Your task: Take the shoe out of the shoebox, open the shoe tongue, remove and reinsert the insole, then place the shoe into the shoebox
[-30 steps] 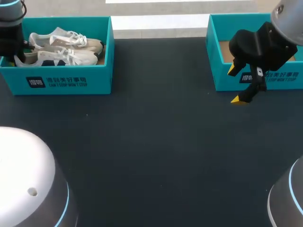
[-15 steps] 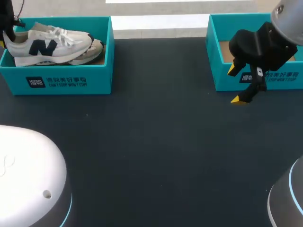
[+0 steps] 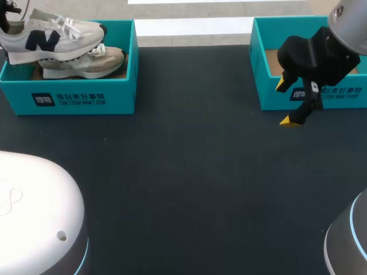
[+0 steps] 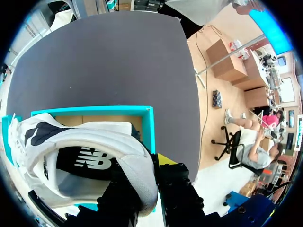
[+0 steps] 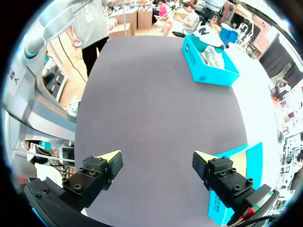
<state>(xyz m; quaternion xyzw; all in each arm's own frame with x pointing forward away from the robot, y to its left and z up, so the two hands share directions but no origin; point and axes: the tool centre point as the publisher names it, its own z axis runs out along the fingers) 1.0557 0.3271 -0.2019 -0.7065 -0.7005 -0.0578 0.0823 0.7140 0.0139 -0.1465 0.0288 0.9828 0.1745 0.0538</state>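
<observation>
Dark desk [image 3: 189, 172], far left corner: left claw [image 4: 150, 184] clamped on white shoe [image 3: 49, 35] above teal shoebox [image 3: 83, 97]; right claw [image 5: 156, 158], fingers apart, hangs before second shoebox [image 3: 267, 94], far right corner.

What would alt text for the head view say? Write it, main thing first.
A white sneaker with a dark logo hangs just above the left teal shoebox, where a beige shoe lies inside. The right hand is open by the front wall of the right teal shoebox, above the dark table.
</observation>
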